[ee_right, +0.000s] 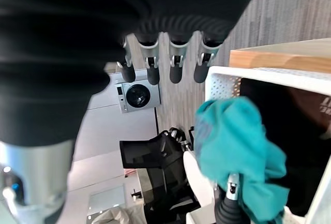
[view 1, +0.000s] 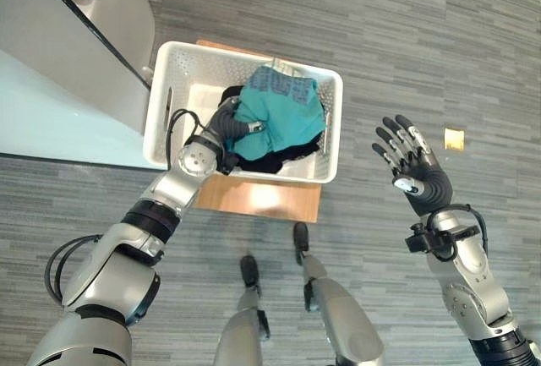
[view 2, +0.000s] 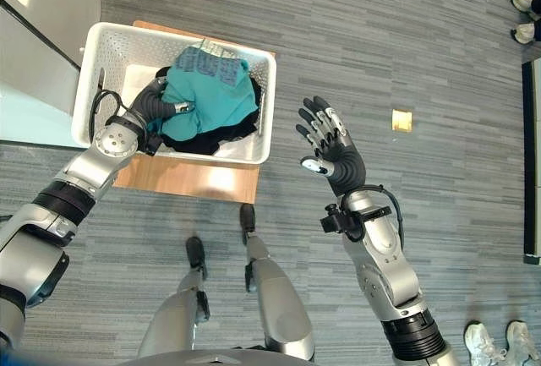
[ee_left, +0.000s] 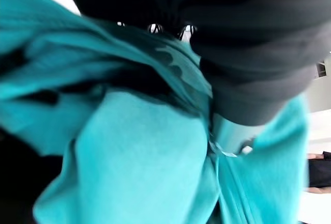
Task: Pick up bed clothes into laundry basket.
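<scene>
- On a low wooden platform (view 1: 262,197): white perforated plastic laundry basket (view 1: 331,121), rectangular, standing just beside a pale cabinet (view 1: 59,87).
- Inside the basket: teal cloth garment (view 1: 283,121), bunched, lying over a black garment (view 1: 270,163); a grey-and-white patterned cloth (view 1: 283,83) shows at the teal garment's far edge.
- Left hand (view 1: 241,125): reaches into the basket and lies against the teal garment's near-left side; one finger rests on the cloth, the others are hidden in its folds, so its grasp cannot be told.
- Right hand (view 2: 331,148): raised over the grey plank floor (view 1: 406,36), to the right of the basket and apart from it; fingers spread and straight, holding nothing.
- Floor, well right of the basket: small yellow square scrap (view 1: 454,138).
- Far right of the basket: a person's shoes (view 2: 526,2).
</scene>
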Robot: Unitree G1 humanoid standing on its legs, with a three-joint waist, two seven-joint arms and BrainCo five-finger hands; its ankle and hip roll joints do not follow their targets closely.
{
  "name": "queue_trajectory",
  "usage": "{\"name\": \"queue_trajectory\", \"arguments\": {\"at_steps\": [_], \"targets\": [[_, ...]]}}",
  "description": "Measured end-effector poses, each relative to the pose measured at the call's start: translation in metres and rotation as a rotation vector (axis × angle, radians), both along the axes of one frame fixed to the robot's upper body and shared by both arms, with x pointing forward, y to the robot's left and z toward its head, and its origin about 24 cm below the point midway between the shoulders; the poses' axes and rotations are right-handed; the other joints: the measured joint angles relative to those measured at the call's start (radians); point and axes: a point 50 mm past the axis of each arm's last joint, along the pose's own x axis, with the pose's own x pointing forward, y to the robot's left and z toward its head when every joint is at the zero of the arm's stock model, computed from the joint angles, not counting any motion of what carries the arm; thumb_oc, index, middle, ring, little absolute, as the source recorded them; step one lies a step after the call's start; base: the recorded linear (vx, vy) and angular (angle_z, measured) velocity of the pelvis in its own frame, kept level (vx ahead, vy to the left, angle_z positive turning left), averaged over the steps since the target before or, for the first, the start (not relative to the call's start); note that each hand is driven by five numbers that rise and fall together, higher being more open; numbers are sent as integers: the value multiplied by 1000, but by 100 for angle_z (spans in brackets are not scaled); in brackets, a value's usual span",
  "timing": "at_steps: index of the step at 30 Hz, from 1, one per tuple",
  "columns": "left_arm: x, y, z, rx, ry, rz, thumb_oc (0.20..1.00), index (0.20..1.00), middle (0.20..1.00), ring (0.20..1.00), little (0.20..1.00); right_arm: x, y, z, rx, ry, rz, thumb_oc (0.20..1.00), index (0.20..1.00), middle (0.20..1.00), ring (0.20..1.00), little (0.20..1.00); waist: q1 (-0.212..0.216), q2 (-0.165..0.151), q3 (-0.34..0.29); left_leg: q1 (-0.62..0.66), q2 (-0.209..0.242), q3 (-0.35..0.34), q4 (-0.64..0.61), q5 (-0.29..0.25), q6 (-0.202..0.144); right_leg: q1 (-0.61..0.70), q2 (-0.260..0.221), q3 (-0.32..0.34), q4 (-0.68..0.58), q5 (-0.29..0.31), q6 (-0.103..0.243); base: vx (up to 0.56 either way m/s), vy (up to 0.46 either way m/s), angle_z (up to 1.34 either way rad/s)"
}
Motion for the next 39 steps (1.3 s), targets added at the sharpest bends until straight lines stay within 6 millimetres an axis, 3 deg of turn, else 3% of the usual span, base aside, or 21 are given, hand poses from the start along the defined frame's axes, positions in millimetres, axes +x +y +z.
{"name": "queue_trajectory", "arguments": {"at_steps": [6, 9, 12, 13, 16, 20, 23, 24, 26, 28, 29, 33, 34, 35, 36, 37, 38, 39], "targets": [[-3, -10, 25, 58, -90, -52, 1000, 1000, 1000, 1000, 1000, 0, 0, 0, -4, -2, 11, 1000, 1000, 1000, 1000, 1000, 12, 12, 7, 15, 2, -20, -1, 7, -3, 20, -1, -19, 0, -3, 4, 17, -12, 7], [-19, -10, 38, 5, -167, -102, 1000, 1000, 1000, 1000, 1000, 1, -1, 1, -5, -5, 8, 1000, 1000, 1000, 1000, 1000, 49, 53, 18, 86, 6, -27, -18, 6, -3, 89, 0, -30, 0, -18, -12, 80, -38, 10], [-41, 5, 30, -97, -196, -102, 1000, 1000, 1000, 1000, 1000, 2, -9, 0, 6, -6, -26, 1000, 1000, 1000, 1000, 1000, 70, 93, 7, 141, 10, -51, -25, 4, -6, 150, 0, -48, 0, -40, -20, 97, -40, 21], [-53, 18, 19, -172, -180, -82, 1000, 1000, 1000, 1000, 1000, 3, -18, -2, 2, 4, -61, 1000, 1000, 1000, 1000, 1000, 89, 119, -9, 165, 14, -57, -26, 0, -11, 178, 2, -58, 0, -50, -20, 83, -48, 27], [-69, 38, -6, -259, -116, -24, 1000, 1000, 1000, 1000, 1000, 2, -25, -7, -4, 29, -86, 1000, 1000, 1000, 1000, 1000, 106, 155, -45, 185, 18, -79, -26, -3, -15, 207, 3, -76, 0, -61, -23, 91, -49, 21], [-106, 53, -30, -408, -86, 7, 1000, 1000, 1000, 1000, 1000, 1, -38, -21, -8, 100, -145, 1000, 1000, 1000, 1000, 1000, 135, 173, -79, 240, 25, -104, -27, -10, -20, 270, 6, -100, 0, -82, -23, 69, -70, 15], [-147, 60, -65, -639, -66, 116, 1000, 1000, 1000, 1000, 1000, -6, -48, -37, -2, 164, -206, 1000, 1000, 1000, 1000, 1000, 148, 187, -126, 279, 30, -127, -28, -21, -21, 320, 9, -124, -1, -109, -28, 45, -86, 26], [-154, 63, -79, -689, -26, 161, 1000, 1000, 1000, 1000, 1000, -9, -50, -43, -17, 191, -218, 1000, 1000, 1000, 1000, 1000, 180, 196, -149, 271, 34, -143, -28, -21, -20, 329, 8, -142, 0, -117, -30, 43, -152, 32], [-172, 71, -95, -760, -12, 255, 1000, 1000, 1000, 1000, 1000, -13, -55, -55, -22, 242, -236, 1000, 1000, 1000, 1000, 1000, 197, 195, -181, 279, 37, -164, -27, -33, -23, 337, 10, -161, 1, -126, -25, 24, -155, 38], [-208, 80, -129, -858, 44, 442, 1000, 1000, 1000, 1000, 1000, -31, -64, -76, -32, 347, -265, 1000, 1000, 1000, 1000, 1000, 249, 198, -214, 279, 42, -233, -30, -35, -23, 371, 8, -229, 0, -148, -30, -48, -193, 99], [-215, 79, -139, -886, 75, 476, 1000, 1000, 1000, 1000, 1000, -34, -66, -82, -40, 378, -275, 1000, 1000, 1000, 1000, 1000, 280, 203, -214, 260, 41, -278, -13, -20, -30, 390, 7, -274, 7, -157, -26, -91, -201, 122], [-217, 70, -152, -1005, 77, 529, 1000, 1000, 1000, 1000, 1000, -38, -76, -87, -93, 407, -308, 1000, 1000, 1000, 1000, 1000, 337, 198, -215, 229, 33, -390, 28, -18, -53, 441, -10, -430, -5, -189, -31, -130, -39, 130], [-216, 72, -152, -1001, 73, 541, 1000, 1000, 1000, 1000, 1000, -33, -77, -81, -97, 378, -310, 1000, 1000, 1000, 1000, 1000, 358, 211, -208, 174, 32, -334, 57, -3, -82, 452, -19, -501, 13, -190, -34, -119, 18, 187], [-204, 69, -150, -1021, 65, 517, 1000, 1000, 1000, 1000, 1000, -34, -85, -78, -105, 360, -357, 1000, 1000, 1000, 1000, 1000, 326, 220, -200, 114, 71, -166, 73, -31, -73, 461, -36, -582, 34, -206, -26, -19, -15, 218], [-199, 72, -145, -1008, 45, 507, 1000, 1000, 1000, 1000, 1000, -31, -84, -77, -102, 360, -375, 1000, 1000, 1000, 1000, 1000, 321, 190, -194, 92, 135, 77, 121, -50, -64, 446, -63, -621, 36, -241, -46, -53, -7, 199], [-202, 80, -141, -975, 32, 518, 1000, 1000, 1000, 1000, 1000, -24, -77, -74, -90, 338, -357, 1000, 1000, 1000, 1000, 1000, 320, 165, -196, 78, 186, 233, 173, -51, -65, 434, -98, -634, 46, -248, -42, -81, -9, 120], [-205, 87, -140, -939, 39, 532, 1000, 1000, 1000, 1000, 1000, -15, -69, -63, -80, 285, -331, 1000, 1000, 1000, 1000, 1000, 328, 136, -196, 89, 203, 343, 186, -48, -56, 437, -138, -659, 48, -246, -40, -9, 15, 101], [-200, 86, -138, -925, 44, 511, 1000, 1000, 1000, 1000, 1000, -13, -67, -57, -78, 255, -328, 1000, 1000, 1000, 1000, 1000, 321, 135, -196, 110, 215, 461, 201, -43, -48, 464, -162, -697, 42, -231, -28, 104, 96, 128]]}}
